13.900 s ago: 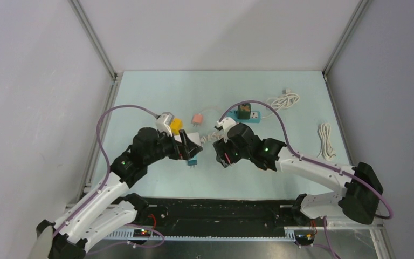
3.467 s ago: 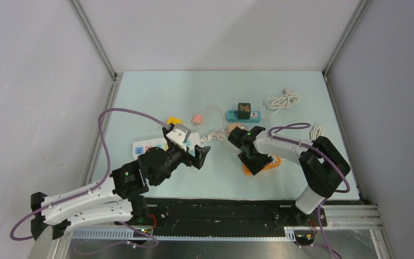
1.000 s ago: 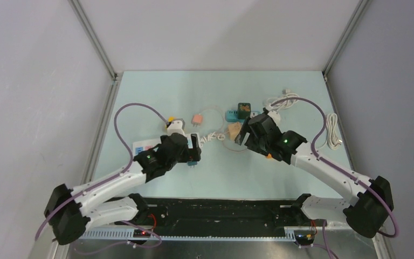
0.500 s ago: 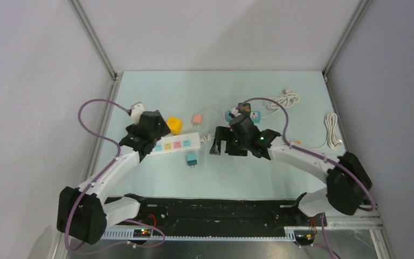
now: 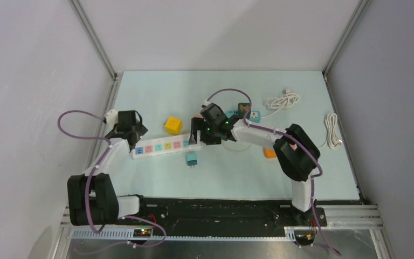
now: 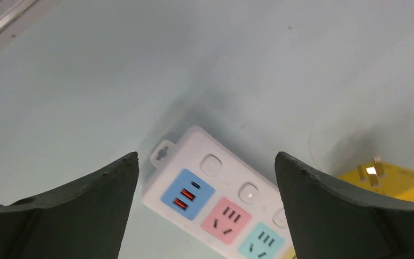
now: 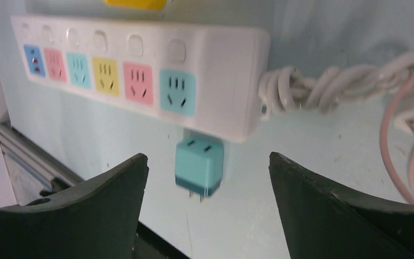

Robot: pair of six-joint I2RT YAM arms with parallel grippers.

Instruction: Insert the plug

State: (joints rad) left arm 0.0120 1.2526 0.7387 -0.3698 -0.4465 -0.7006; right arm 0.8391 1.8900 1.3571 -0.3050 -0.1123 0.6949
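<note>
A white power strip (image 5: 164,146) with coloured sockets lies slantwise on the table. A teal plug (image 5: 192,158) lies loose just in front of its right end, prongs pointing to the near edge. My left gripper (image 5: 135,139) hovers open over the strip's left end (image 6: 210,183), where the blue USB panel is. Over the strip's corded right end stands my right gripper (image 5: 195,136), also open. In the right wrist view the teal plug (image 7: 199,166) sits between the spread fingers of the right gripper (image 7: 207,157), untouched. Neither gripper holds anything.
A yellow cube adapter (image 5: 173,125) sits behind the strip. The strip's bundled white cord (image 7: 323,86) and a pink cord (image 7: 404,129) trail right. A teal socket block (image 5: 250,114), an orange item (image 5: 270,153) and white cables (image 5: 283,100) (image 5: 331,135) lie right.
My left gripper has swung left to the strip's far end. The right gripper has moved left onto the strip's corded end. The teal plug lies where it was.
</note>
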